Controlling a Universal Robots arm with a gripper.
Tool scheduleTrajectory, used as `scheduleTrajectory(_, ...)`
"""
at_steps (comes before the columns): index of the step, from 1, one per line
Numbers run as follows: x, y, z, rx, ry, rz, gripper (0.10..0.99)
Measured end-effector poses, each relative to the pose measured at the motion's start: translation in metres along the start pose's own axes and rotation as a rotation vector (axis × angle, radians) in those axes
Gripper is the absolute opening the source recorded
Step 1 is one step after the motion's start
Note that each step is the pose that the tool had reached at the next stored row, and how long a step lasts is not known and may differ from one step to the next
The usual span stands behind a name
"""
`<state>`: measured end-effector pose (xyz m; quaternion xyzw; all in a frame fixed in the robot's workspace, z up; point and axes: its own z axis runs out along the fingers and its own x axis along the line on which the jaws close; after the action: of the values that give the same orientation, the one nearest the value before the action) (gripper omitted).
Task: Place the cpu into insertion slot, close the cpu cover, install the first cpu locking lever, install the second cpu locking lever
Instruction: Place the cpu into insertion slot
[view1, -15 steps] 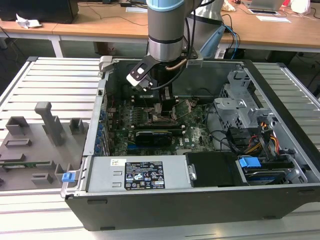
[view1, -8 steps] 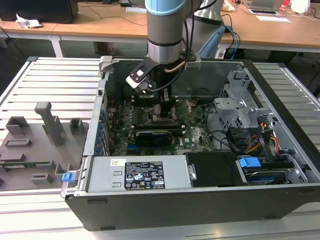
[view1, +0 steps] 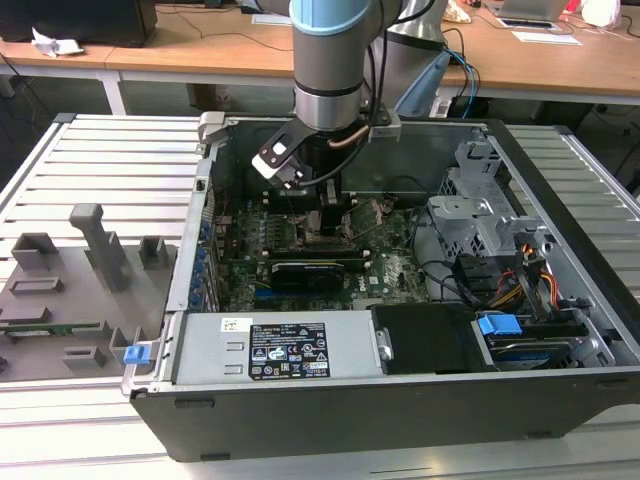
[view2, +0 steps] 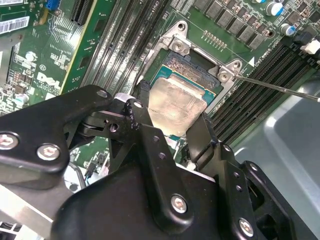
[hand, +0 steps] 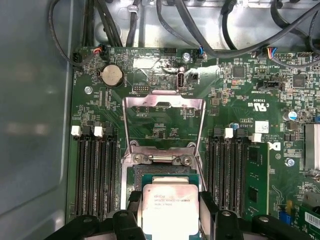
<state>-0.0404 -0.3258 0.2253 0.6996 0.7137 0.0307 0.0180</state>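
Computer case (view1: 300, 410): lies open on the slatted metal surface (view1: 110, 150), and the arm (view1: 335, 60) reaches down into it
Inside the case: a green circuit board (view1: 395, 265) on the floor, a long black card (view1: 305, 272) plugged across it, a grey power box (view1: 270, 350) along the near wall, a metal drive cage (view1: 480, 210) and loose cables towards the exterior view's right
Hand (view2: 172, 117): closed on the cpu, one black finger (view2: 145, 107) pressed to each of two opposite edges; it also shows in the first wrist view (hand: 170, 197)
Cpu (view2: 175, 107): flat, dull metal top facing up, held level directly over the slot; in the first wrist view (hand: 169, 207) it covers most of the slot, and I cannot tell whether it is seated or just above
Slot (view2: 187, 62): a strip of the pin field is uncovered beyond the cpu's far edge
Cover (hand: 140, 101): swung open, its silvery frame with the big square window lying back over the board beyond the slot, hinged at the slot's edge
Thin metal rod (view2: 280, 87): runs out from the slot's corner, clear of the cover
Long black memory slots (hand: 95, 175): rows on both sides of the slot, empty but for one green memory stick
Coin battery (hand: 111, 75): in its round holder on the board, beyond the cover
Grey tray (view1: 60, 300): beside the case on the exterior view's left, holding grey blocks
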Motion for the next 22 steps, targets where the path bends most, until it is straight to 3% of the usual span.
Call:
scheduleTrajectory(16,0.0024,-0.0021,0.0102,0.0,-0.0018,0.026,0.541)
scheduleTrajectory(22,0.0049,-0.0027,0.0196,0.0,-0.0019,0.026,0.541)
